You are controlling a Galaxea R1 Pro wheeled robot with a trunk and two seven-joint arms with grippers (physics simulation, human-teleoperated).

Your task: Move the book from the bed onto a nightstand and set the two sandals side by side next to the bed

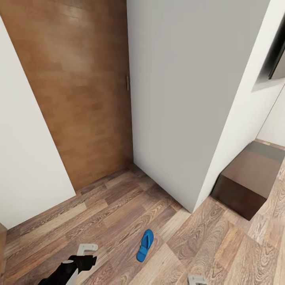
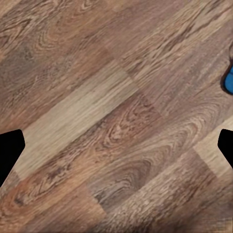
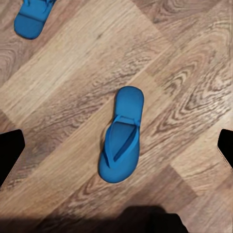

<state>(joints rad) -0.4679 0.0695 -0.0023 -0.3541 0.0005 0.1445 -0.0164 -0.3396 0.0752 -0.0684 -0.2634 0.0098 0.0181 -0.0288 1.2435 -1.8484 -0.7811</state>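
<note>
sandal (image 3: 121, 138) flat on the floor (image 3: 73, 73) looks light and floppy, best pinched at its edge; right gripper (image 3: 116, 150) open above it.

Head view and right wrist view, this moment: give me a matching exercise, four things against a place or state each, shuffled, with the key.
Things:
1. sandal
2. brown door
3. dark-brown cabinet
4. left gripper

Places or states:
A. stands against the white wall at the head view's right
B. lies flat on the wood floor, strap side up
C. hovers over bare floor planks, holding nothing
D. fills the gap between two white walls, upright

Pairs: 1-B, 2-D, 3-A, 4-C.

The right wrist view shows one sandal whole and a second sandal at the picture's edge.
</note>
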